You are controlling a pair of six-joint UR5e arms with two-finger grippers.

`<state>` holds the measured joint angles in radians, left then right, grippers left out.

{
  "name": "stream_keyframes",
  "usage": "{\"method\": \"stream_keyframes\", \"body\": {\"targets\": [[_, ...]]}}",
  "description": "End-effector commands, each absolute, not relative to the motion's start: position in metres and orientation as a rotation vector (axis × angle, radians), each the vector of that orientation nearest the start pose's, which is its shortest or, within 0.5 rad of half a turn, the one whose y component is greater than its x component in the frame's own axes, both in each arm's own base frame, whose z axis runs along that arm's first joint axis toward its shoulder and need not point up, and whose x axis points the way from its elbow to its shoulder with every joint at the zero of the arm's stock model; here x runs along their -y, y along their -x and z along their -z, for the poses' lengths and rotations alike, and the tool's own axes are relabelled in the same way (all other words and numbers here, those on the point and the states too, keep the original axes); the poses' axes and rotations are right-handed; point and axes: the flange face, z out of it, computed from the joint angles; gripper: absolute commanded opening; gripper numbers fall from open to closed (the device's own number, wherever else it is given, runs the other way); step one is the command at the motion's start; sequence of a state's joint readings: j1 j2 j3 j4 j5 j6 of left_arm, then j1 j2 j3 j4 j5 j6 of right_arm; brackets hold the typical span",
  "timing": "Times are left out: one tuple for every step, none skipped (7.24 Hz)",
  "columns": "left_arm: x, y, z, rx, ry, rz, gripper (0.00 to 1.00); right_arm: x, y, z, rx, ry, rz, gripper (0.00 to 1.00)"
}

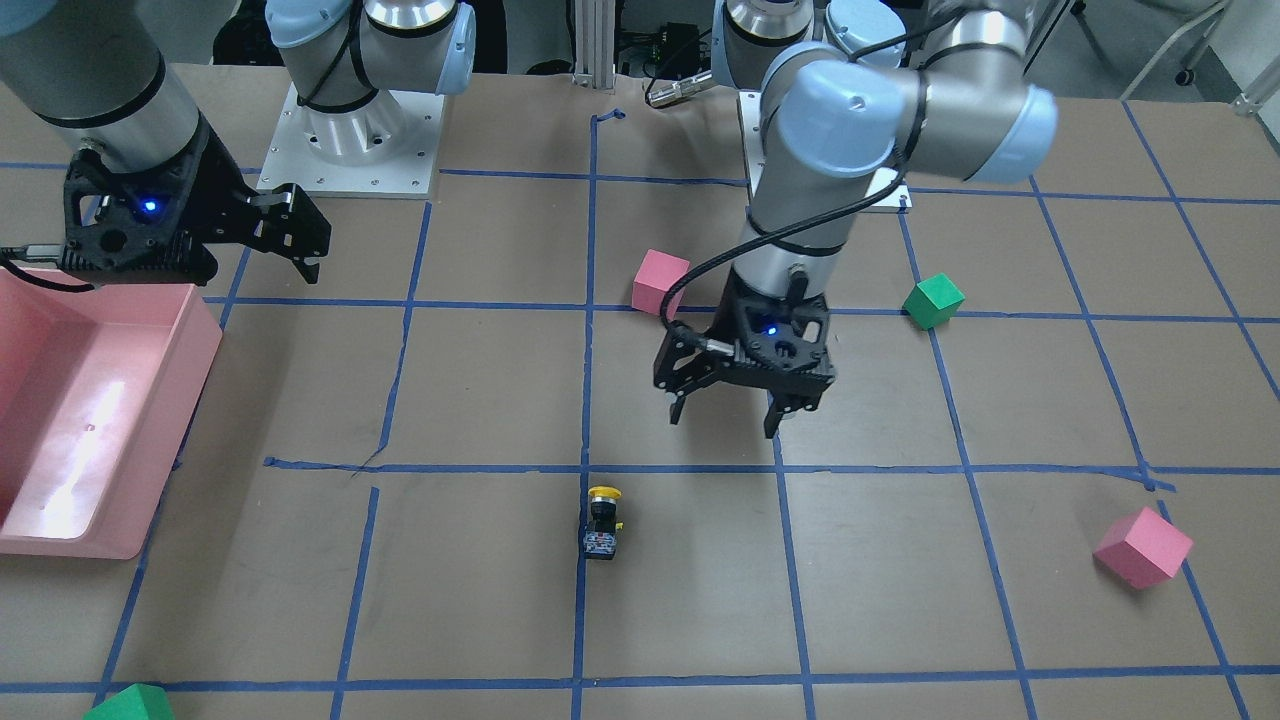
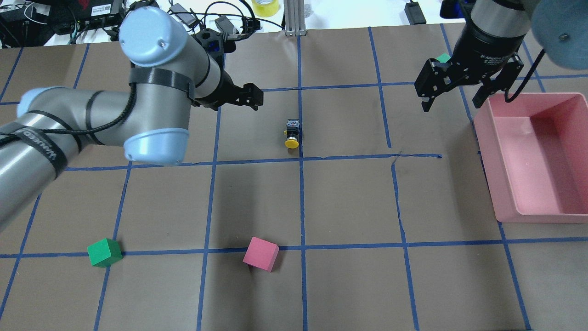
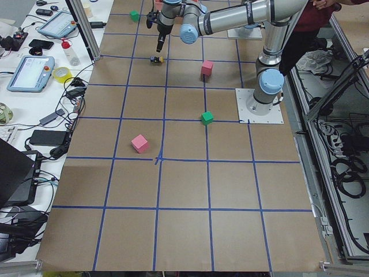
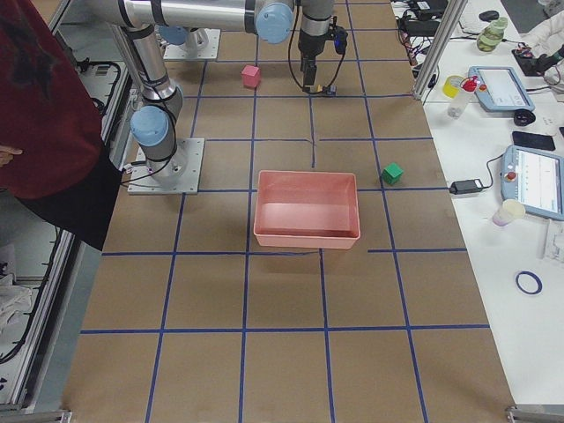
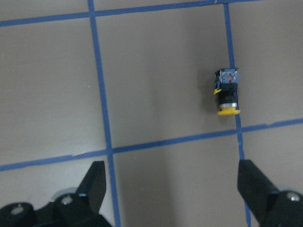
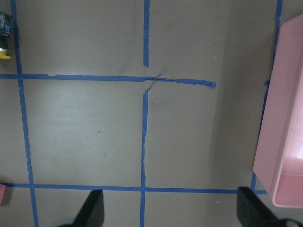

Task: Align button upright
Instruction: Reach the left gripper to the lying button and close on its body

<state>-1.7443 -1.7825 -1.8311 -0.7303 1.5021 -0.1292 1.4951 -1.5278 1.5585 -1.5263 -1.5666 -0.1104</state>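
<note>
The button (image 1: 603, 520) lies on its side on the brown table, on a blue tape line. Its yellow cap points toward the robot and its grey contact block points away. It also shows in the overhead view (image 2: 292, 133), in the left wrist view (image 5: 227, 92) and at the left edge of the right wrist view (image 6: 4, 38). My left gripper (image 1: 725, 418) is open and empty, above the table a little to the robot's side of the button; its fingers (image 5: 94, 182) frame bare table. My right gripper (image 2: 451, 105) is open and empty, beside the pink bin.
A pink bin (image 2: 505, 184) stands at the robot's right. A pink cube (image 2: 261, 253) and a green cube (image 2: 104, 252) lie near the robot. Another pink cube (image 1: 1143, 547) and a green cube (image 1: 130, 703) lie on the far side.
</note>
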Motion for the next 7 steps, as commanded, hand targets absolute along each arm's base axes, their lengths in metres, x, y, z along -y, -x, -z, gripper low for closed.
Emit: {"method": "stream_keyframes", "body": {"targets": [[0.54, 0.287, -0.289, -3.16, -0.011, 0.753, 1.0, 0.51, -0.096, -0.468, -3.129, 0.055, -0.117, 1.0], [0.542, 0.303, -0.269, -3.148, -0.036, 0.814, 1.0, 0.511, -0.096, -0.468, -3.129, 0.055, -0.117, 1.0], [0.547, 0.31, -0.247, -3.127, -0.059, 0.903, 0.99, 0.511, -0.096, -0.468, -3.127, 0.053, -0.119, 1.0], [0.552, 0.313, -0.225, -3.104, -0.111, 0.995, 0.99, 0.511, -0.095, -0.467, -3.128, 0.053, -0.121, 1.0], [0.547, 0.311, -0.199, -3.082, -0.149, 1.068, 1.0, 0.511, -0.095, -0.467, -3.128, 0.055, -0.121, 1.0], [0.542, 0.309, -0.181, -3.072, -0.147, 1.112, 1.0, 0.511, -0.095, -0.467, -3.129, 0.055, -0.119, 1.0], [0.542, 0.309, -0.173, -3.067, -0.146, 1.141, 0.99, 0.511, -0.096, -0.467, -3.127, 0.05, -0.121, 1.0]]}}
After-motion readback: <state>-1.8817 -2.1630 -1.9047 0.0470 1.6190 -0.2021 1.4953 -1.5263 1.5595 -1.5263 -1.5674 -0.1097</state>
